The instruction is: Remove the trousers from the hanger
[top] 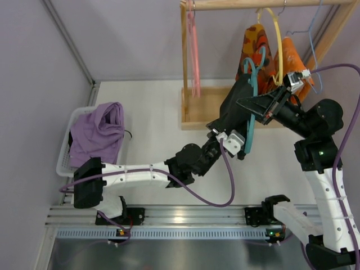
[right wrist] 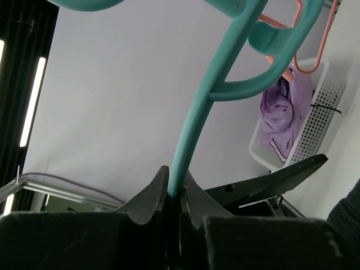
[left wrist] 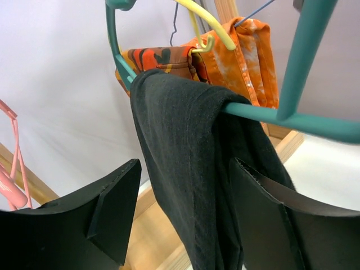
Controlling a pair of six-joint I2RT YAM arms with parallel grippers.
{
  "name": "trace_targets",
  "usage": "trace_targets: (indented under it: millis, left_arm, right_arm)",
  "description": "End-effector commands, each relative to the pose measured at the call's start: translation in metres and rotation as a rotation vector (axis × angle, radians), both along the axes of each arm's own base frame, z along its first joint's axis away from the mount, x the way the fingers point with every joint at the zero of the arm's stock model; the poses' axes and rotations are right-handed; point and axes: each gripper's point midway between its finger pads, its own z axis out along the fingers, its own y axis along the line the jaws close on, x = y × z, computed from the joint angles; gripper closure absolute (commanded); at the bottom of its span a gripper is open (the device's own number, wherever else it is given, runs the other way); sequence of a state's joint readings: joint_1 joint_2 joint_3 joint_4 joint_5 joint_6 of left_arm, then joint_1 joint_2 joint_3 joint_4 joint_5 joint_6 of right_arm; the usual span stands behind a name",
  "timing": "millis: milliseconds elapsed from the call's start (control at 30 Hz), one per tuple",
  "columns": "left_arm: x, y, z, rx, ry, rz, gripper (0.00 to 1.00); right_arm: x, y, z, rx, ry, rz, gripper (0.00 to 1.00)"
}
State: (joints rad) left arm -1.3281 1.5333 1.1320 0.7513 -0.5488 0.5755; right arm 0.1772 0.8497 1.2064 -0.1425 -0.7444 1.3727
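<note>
Right gripper (right wrist: 174, 197): jaws closed tight on a thin limb of the teal hanger (right wrist: 194, 129), which rises out of the pinch. In the top view this hanger is held out on the near side of the wooden rack (top: 184, 67), towards the right of the scene.

Trousers (left wrist: 180, 124): black, folded over the hanger's horizontal bar and hanging down from it in a loose fall. They are still on the hanger. From above they show as a dark mass just left of the teal limb, above the near edge of the rack's base.

Left gripper (left wrist: 185, 174): jaws wide apart, one finger on either side of the hanging trouser cloth below the bar. It has hold of nothing. The right-hand finger overlaps the edge of the cloth, and contact there cannot be determined.

On the rack's rail: a pink hanger (top: 194, 50) at the left end, bare. Further right, a yellow hanger (top: 278, 45) carries an orange patterned garment (top: 256, 45), with a blue wire hanger (top: 312, 45) and a plain orange garment (top: 292, 56) just beside it.

Left side of the table (top: 140, 107): a white basket (top: 64, 154) holding a purple garment (top: 101, 132), well apart from the rack
</note>
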Motion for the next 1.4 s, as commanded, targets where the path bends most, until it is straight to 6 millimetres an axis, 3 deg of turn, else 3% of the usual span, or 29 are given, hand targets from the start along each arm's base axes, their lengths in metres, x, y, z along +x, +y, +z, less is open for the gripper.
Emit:
trace_targets:
  millis: [0, 233, 467, 633, 800, 900, 933, 1067, 1200, 1367]
  left_arm:
    - [0.002, 0.012, 0.02, -0.101, -0.045, 0.033, 0.3]
    - [0.024, 0.019, 0.018, -0.097, -0.078, 0.083, 0.28]
    - [0.033, 0.009, 0.025, -0.13, -0.09, 0.066, 0.21]
    - [0.039, -0.007, 0.031, -0.146, -0.119, 0.067, 0.23]
    - [0.055, -0.005, 0.03, -0.141, -0.124, 0.112, 0.36]
    - [0.062, 0.005, 0.036, -0.149, -0.127, 0.14, 0.55]
    - [0.061, 0.009, 0.042, -0.158, -0.134, 0.14, 0.69]
    - [0.055, 0.025, 0.063, -0.179, -0.158, 0.15, 1.0]
    - [0.047, 0.043, 0.085, -0.187, -0.18, 0.15, 1.0]
    - [0.034, 0.07, 0.13, -0.223, -0.195, 0.138, 1.0]
  right_arm:
    - [-0.045, -0.01, 0.077, 0.058, -0.319, -0.012, 1.0]
    - [-0.059, -0.014, 0.105, 0.091, -0.363, -0.016, 1.0]
    - [-0.052, -0.013, 0.095, 0.091, -0.318, -0.012, 1.0]
    - [-0.049, -0.012, 0.088, 0.089, -0.289, -0.004, 1.0]
    - [-0.057, -0.012, 0.092, 0.081, -0.314, -0.002, 1.0]
    - [-0.061, -0.013, 0.091, 0.073, -0.328, -0.005, 1.0]
    - [-0.06, -0.013, 0.09, 0.073, -0.326, -0.005, 1.0]
    - [-0.049, -0.012, 0.073, 0.057, -0.275, -0.016, 1.0]
    - [-0.033, -0.01, 0.049, 0.025, -0.242, -0.026, 1.0]
    - [-0.007, -0.012, 0.0, -0.022, -0.194, -0.044, 1.0]
